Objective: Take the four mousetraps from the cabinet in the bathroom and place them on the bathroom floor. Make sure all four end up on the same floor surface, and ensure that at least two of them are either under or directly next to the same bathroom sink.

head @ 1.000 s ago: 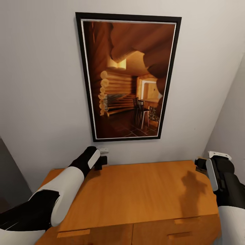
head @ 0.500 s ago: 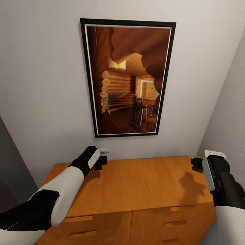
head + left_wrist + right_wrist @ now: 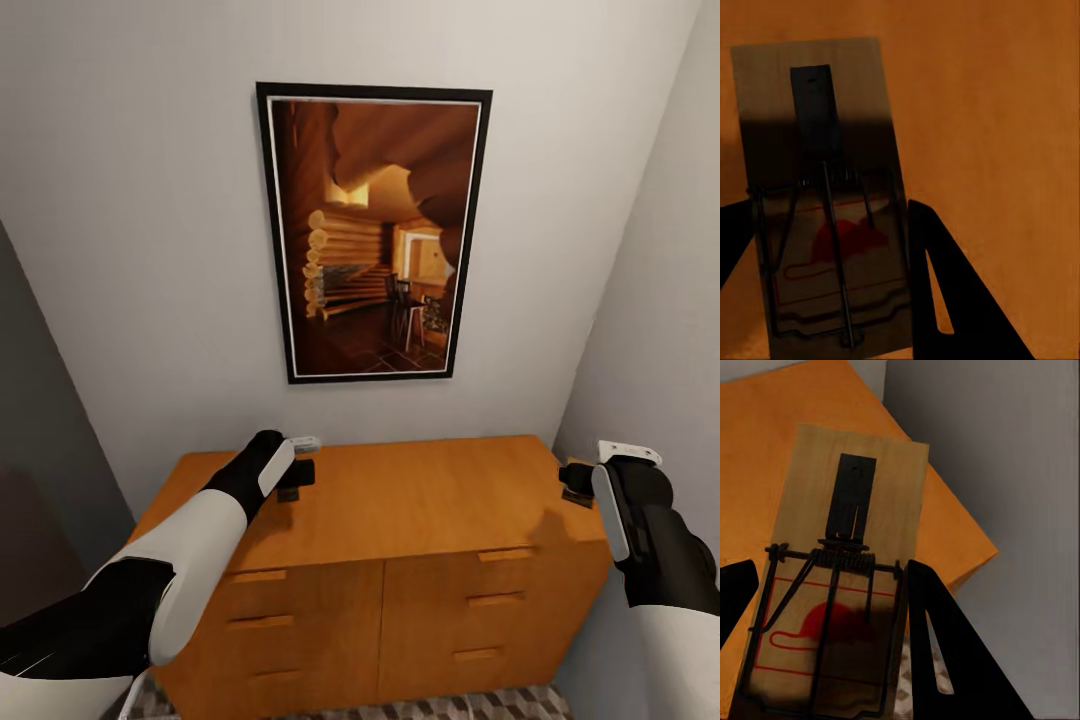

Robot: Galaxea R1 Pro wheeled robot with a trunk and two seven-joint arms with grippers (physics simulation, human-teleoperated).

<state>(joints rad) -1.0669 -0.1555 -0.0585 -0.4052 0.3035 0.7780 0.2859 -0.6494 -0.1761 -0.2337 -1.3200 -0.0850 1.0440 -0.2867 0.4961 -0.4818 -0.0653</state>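
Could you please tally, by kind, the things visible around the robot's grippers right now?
Flat brown wooden mousetraps with dark metal parts: 2 (left gripper's, right gripper's)
Low orange-brown wooden cabinet: 1
Black-framed picture of a log interior: 1
Total: 4

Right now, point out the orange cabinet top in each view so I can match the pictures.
Head view: cabinet top spans the middle, below the framed picture.
Left wrist view: it forms the orange background behind the held mousetrap.
Right wrist view: its corner lies behind the other mousetrap.
Shared landmark: the orange wood.
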